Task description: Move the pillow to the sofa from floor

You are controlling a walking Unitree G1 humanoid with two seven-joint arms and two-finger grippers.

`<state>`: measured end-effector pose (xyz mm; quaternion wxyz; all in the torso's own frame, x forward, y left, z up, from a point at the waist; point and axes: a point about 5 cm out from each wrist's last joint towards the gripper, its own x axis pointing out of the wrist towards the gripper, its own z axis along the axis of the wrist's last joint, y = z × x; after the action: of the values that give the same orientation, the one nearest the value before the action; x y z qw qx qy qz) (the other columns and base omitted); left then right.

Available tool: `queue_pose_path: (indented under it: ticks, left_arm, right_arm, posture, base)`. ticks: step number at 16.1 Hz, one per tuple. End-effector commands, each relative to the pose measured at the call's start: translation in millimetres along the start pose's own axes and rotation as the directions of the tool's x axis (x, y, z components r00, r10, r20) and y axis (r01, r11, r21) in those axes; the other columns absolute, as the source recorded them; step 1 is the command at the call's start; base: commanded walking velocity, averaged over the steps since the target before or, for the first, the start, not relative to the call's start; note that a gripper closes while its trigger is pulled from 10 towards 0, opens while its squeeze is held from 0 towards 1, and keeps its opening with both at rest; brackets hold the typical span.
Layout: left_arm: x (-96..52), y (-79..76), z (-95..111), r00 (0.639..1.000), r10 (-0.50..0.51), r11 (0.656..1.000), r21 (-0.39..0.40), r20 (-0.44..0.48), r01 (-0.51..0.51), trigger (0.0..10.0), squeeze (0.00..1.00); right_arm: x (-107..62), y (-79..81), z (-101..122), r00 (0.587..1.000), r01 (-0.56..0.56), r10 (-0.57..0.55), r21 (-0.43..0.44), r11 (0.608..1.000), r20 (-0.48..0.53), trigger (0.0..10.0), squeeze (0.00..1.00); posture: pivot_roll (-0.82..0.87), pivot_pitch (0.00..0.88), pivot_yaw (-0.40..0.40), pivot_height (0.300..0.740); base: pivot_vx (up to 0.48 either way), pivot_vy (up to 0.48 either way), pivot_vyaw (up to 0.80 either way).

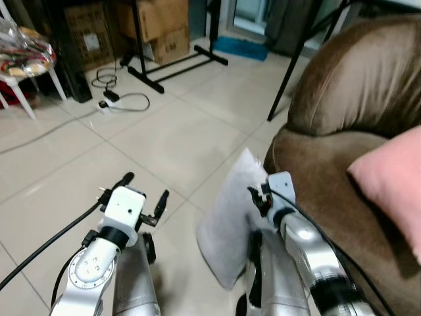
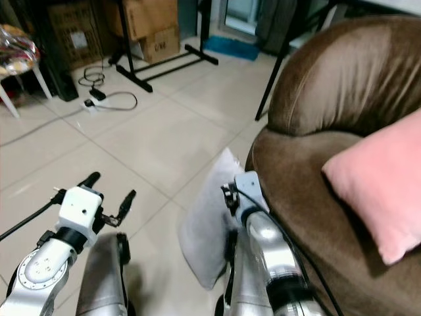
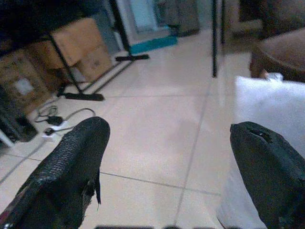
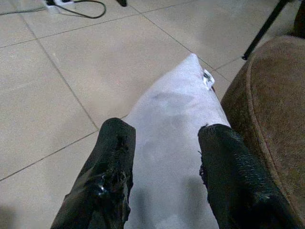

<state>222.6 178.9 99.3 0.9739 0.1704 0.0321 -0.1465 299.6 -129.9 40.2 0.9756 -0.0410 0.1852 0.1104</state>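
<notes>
Both silver arms are seen lowest in the head views. Spread wide, the left gripper [image 1: 143, 192] is held over bare tile floor [image 1: 164, 141], with nothing between its fingers [image 3: 71, 167]. Parted as well, the right gripper [image 4: 164, 176] is set above the grey pillow [image 1: 233, 217], one finger to each side; contact cannot be confirmed. Standing on edge on the floor, the pillow is leaned against the front of the brown sofa [image 1: 342, 99], its long axis upright and one corner pointed upward. A pink cushion [image 1: 391, 178] is noted on the sofa seat.
</notes>
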Motion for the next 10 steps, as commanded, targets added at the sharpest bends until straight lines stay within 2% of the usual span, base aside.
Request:
queue_pose_path:
  ticks: [1,2,3,4,7,8,9,10]
  left_arm:
    - [-1.2,-4.5,3.9,0.998,-0.060,0.998,-0.003,0.018,0.061,10.0,0.00]
    - [-1.8,-5.4,4.6,0.996,-0.081,0.997,-0.001,0.021,0.081,10.0,0.00]
    - [-4.2,-7.7,7.9,0.987,-0.156,0.988,0.003,0.031,0.156,10.0,0.00]
    - [-4.7,-7.8,8.4,0.986,-0.166,0.986,0.002,0.032,0.166,10.0,0.00]
    - [-12.0,-9.5,12.9,0.960,-0.277,0.961,0.006,0.042,0.277,10.0,0.00]
    - [-13.1,-9.2,13.3,0.957,-0.288,0.958,0.007,0.042,0.288,10.0,0.00]
    - [-15.4,-10.1,14.9,0.940,-0.338,0.941,0.014,0.035,0.338,10.0,0.00]
    - [-16.3,-10.0,15.4,0.935,-0.353,0.936,0.015,0.032,0.353,10.0,0.00]
  right_arm:
    - [4.3,-7.6,5.9,0.999,0.042,-0.043,0.022,0.999,0.028,10.0,0.82]
    - [6.3,-7.5,8.1,0.999,0.036,-0.037,0.041,0.999,0.038,10.0,1.00]
    - [15.1,-9.6,14.8,0.997,0.056,-0.057,0.033,0.998,0.051,10.0,1.00]
    - [16.4,-10.2,15.8,0.997,0.063,-0.064,0.028,0.998,0.052,10.0,1.00]
    - [26.8,-18.7,15.3,0.988,0.151,-0.153,-0.093,0.984,-0.015,10.0,1.00]
    - [27.6,-19.2,15.5,0.987,0.157,-0.160,-0.104,0.982,-0.017,10.0,1.00]
    - [29.7,-22.9,11.7,0.978,0.181,-0.199,-0.219,0.959,-0.063,10.0,0.00]
    - [30.0,-24.8,10.1,0.972,0.196,-0.223,-0.266,0.944,-0.075,10.0,0.00]
  posture:
    - [0.07,0.111,-0.066,0.450]
    - [0.07,0.115,-0.066,0.450]
    - [0.08,0.147,-0.067,0.450]
    - [0.08,0.147,-0.067,0.450]
    - [0.10,0.191,-0.059,0.450]
    - [0.11,0.198,-0.055,0.450]
    - [0.12,0.206,-0.048,0.450]
    - [0.12,0.207,-0.048,0.450]
  base:
    - [0.000,0.000,0.00]
    - [0.000,0.000,0.00]
    - [0.000,0.000,0.00]
    - [0.000,0.000,0.00]
    - [0.000,0.000,0.00]
    - [0.000,0.000,0.00]
    - [0.000,0.000,0.00]
    - [0.000,0.000,0.00]
